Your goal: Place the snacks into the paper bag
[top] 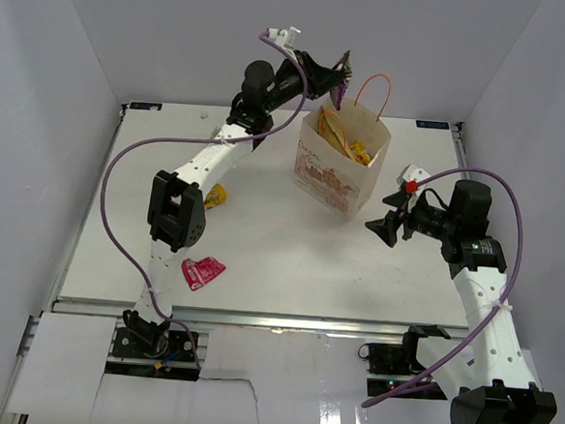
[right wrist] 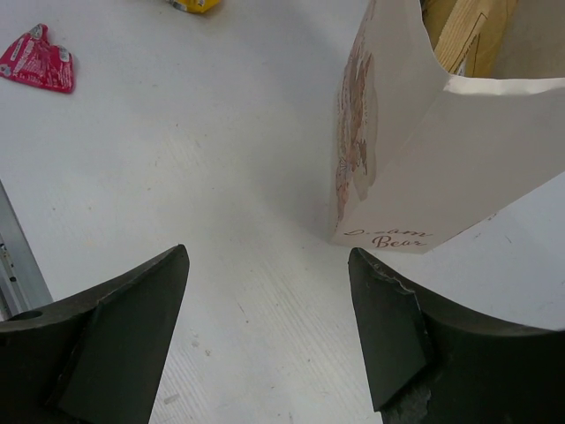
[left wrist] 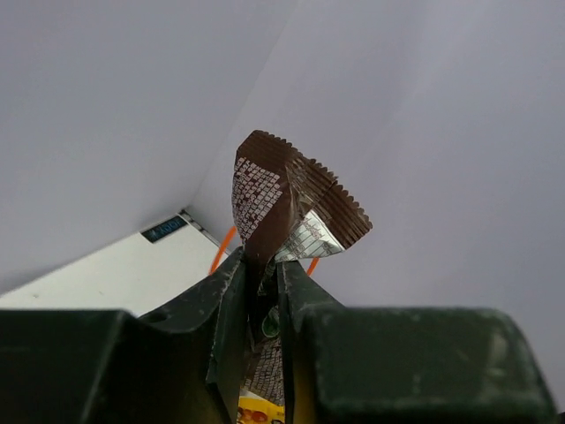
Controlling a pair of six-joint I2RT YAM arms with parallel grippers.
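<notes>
The cream paper bag [top: 341, 172] stands upright mid-table with an orange loop handle [top: 373, 90]; yellow snacks [top: 353, 144] show inside its mouth. Raised above the bag's back rim, my left gripper [top: 340, 80] is shut on a dark brown wrapped packet [left wrist: 291, 203], whose crimped end sticks up past the fingertips [left wrist: 231, 274]. My right gripper [right wrist: 269, 261] is open and holds nothing, well above the table just right of the bag [right wrist: 415, 168]. A magenta-pink packet [top: 202, 271] lies near the front left. A yellow packet [top: 216, 197] lies partly hidden by the left arm.
White walls enclose the table on three sides. The magenta packet [right wrist: 37, 60] and the yellow packet [right wrist: 194, 4] lie at the upper left in the right wrist view. The table's metal front rail [top: 256, 319] runs along the near edge.
</notes>
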